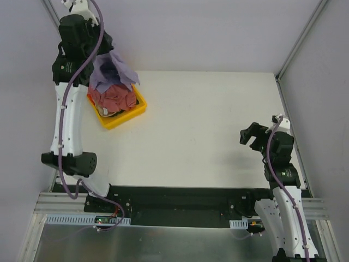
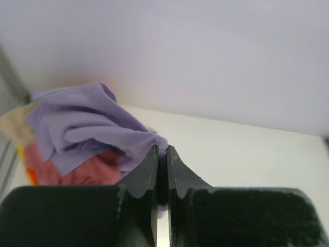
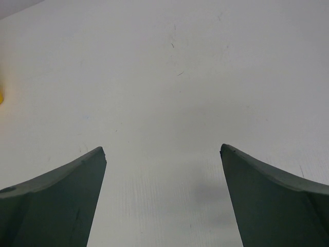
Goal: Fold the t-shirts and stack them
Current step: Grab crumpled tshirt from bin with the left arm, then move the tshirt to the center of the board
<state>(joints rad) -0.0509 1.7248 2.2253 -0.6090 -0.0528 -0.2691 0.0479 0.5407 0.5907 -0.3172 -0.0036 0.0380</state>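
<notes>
The lavender-purple t-shirt [image 1: 112,72] hangs bunched above the yellow tray [image 1: 128,114] at the table's far left. My left gripper [image 2: 162,150] is shut on a fold of the lavender shirt [image 2: 92,128] and holds it lifted. Its fingers are hidden by arm and cloth in the top view. The pink-red t-shirt [image 1: 113,97] lies crumpled in the tray, also showing in the left wrist view [image 2: 77,172]. A bit of beige cloth [image 2: 14,126] shows at the left edge. My right gripper [image 1: 252,135] is open and empty over bare table [image 3: 164,92] at the right.
The white tabletop [image 1: 207,125] spreads between the tray and the right arm. Grey walls and metal frame posts [image 1: 302,38] close in the back and sides. The black base rail [image 1: 174,202] runs along the near edge.
</notes>
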